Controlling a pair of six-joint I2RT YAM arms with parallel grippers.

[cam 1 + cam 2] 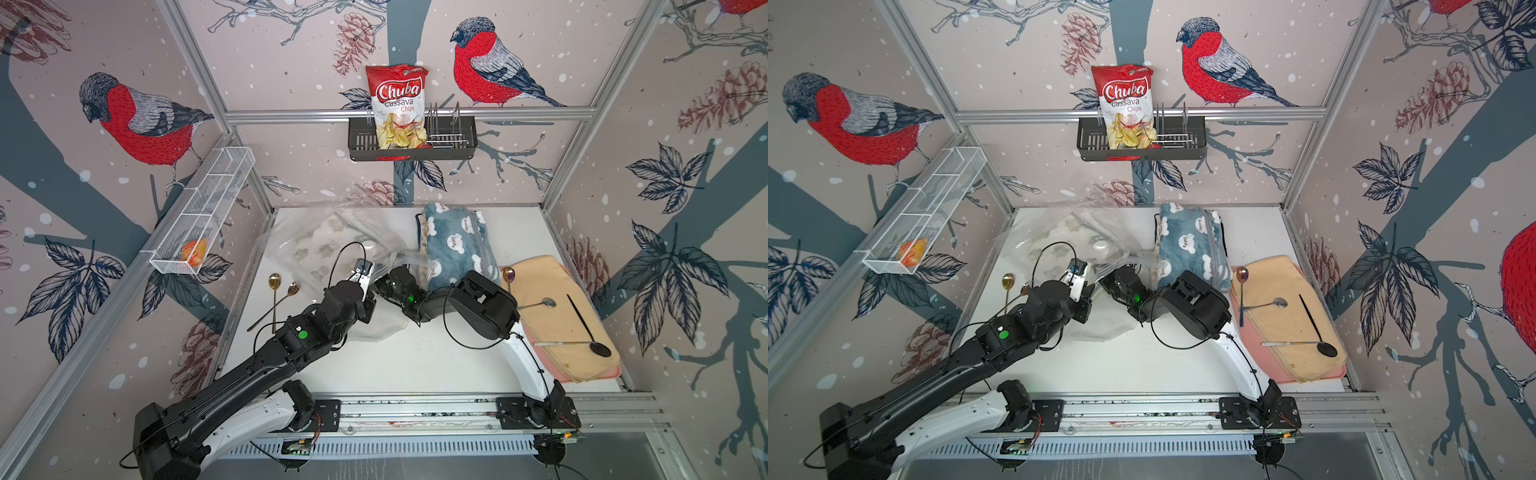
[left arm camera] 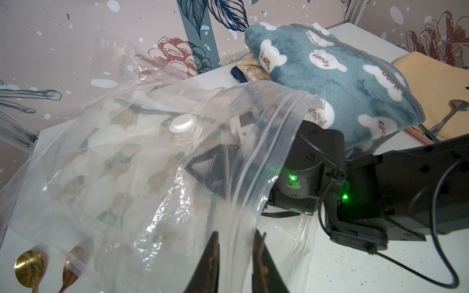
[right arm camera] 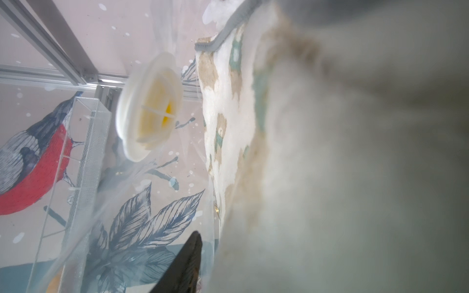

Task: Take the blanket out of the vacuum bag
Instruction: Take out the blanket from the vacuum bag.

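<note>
Your left gripper (image 2: 237, 232) is pinching the bag (image 1: 307, 245) at its zip edge and holding that lip raised. Your right gripper (image 2: 203, 172) is reaching in through the mouth. One finger (image 3: 189, 263) is showing beside the blanket (image 3: 228, 101) and the other is hidden, so you cannot make out whether it is gripping. The blanket is lying inside the bag, under the valve cap (image 2: 181, 123), at the table's (image 1: 415, 365) far left. A blue throw (image 1: 455, 245) is lying just right of the bag.

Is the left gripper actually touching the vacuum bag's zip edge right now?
Touching. In the left wrist view, the zip-seal edge of the vacuum bag passes straight between the fingers of the left gripper, pinched on both sides.
</note>
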